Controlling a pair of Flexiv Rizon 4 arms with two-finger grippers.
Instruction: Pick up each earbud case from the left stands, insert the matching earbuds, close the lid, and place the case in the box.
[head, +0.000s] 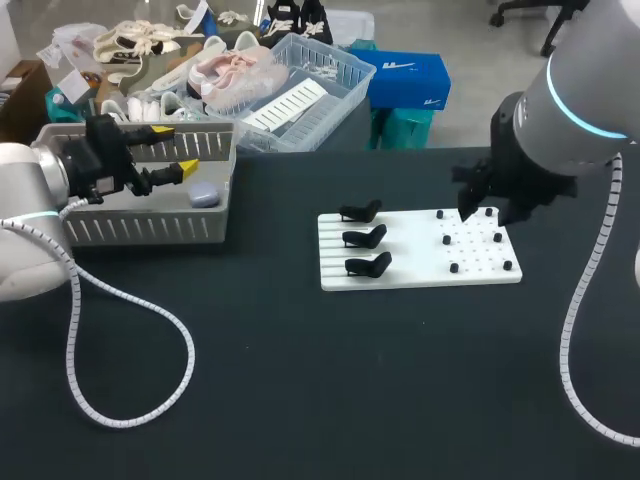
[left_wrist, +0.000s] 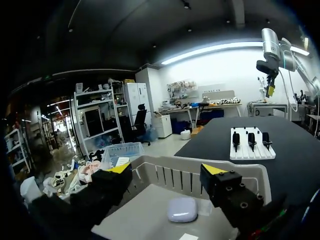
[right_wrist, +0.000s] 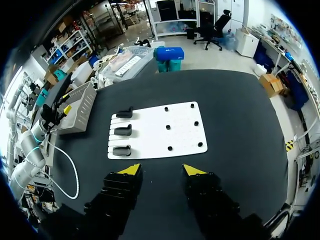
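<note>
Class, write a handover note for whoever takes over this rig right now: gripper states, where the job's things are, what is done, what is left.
Left gripper: open, holding nothing, over the box.
Right gripper: open, holding nothing, above the white board.
One earbud case lies closed on the box floor, close to the left gripper.
All three stands on the board are bare; small black pegs dot its other side.
Done: that case is boxed.
Left: no case waits on a stand. Only one case shows in the box, so check for others before stopping.
</note>
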